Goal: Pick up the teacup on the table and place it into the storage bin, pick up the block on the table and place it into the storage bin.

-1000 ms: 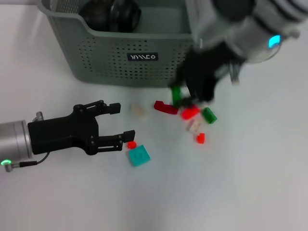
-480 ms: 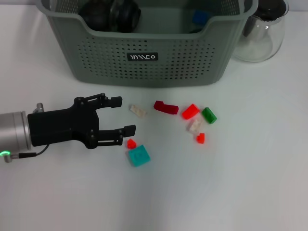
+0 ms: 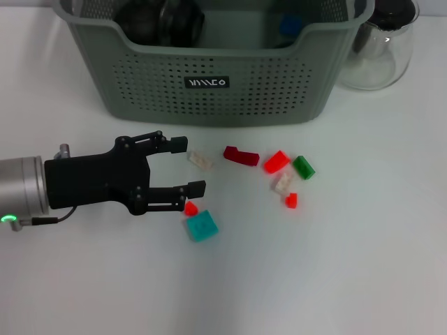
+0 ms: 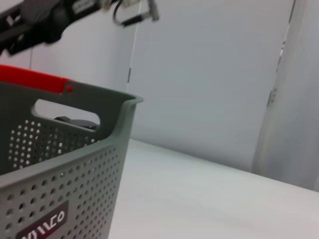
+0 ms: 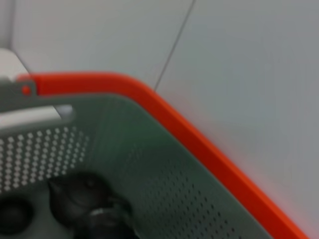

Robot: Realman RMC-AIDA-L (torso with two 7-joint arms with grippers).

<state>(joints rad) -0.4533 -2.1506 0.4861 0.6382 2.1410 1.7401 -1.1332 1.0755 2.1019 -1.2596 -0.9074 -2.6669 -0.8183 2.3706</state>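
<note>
Head view: the left hand (image 3: 185, 166) sits low over the white worktop (image 3: 335, 265), in front of the bin (image 3: 209, 77) and off toward its left end. Its black fingers are spread wide with nothing between them. The tips point toward the loose blocks, which all lie on the worktop in front of the bin.

A small cream block (image 3: 200, 160) lies just beyond the upper fingertip. A tiny red block (image 3: 190, 208) sits right by the lower fingertip, too close to tell if they touch. A teal block (image 3: 201, 227) is just past that one, farther from the bin.

Further along there's a dark red block (image 3: 241, 155), then a brighter red one (image 3: 276, 162), a green one (image 3: 303, 167), a pale one (image 3: 282, 183) and another small red one (image 3: 290, 200), bunched near each other in front of the bin's right half.

The bin itself has dark round things (image 3: 162, 19) inside at its left end, can't really tell what they are, plus a blue block (image 3: 290, 26) toward its right end. A glass carafe (image 3: 380, 49) stands just beside the bin's right end.

The right hand isn't in the head view. The right wrist view only shows the bin's inside, with an orange strip along its rim and dark items at the bottom, so I can't tell if that hand is open or closed.
</note>
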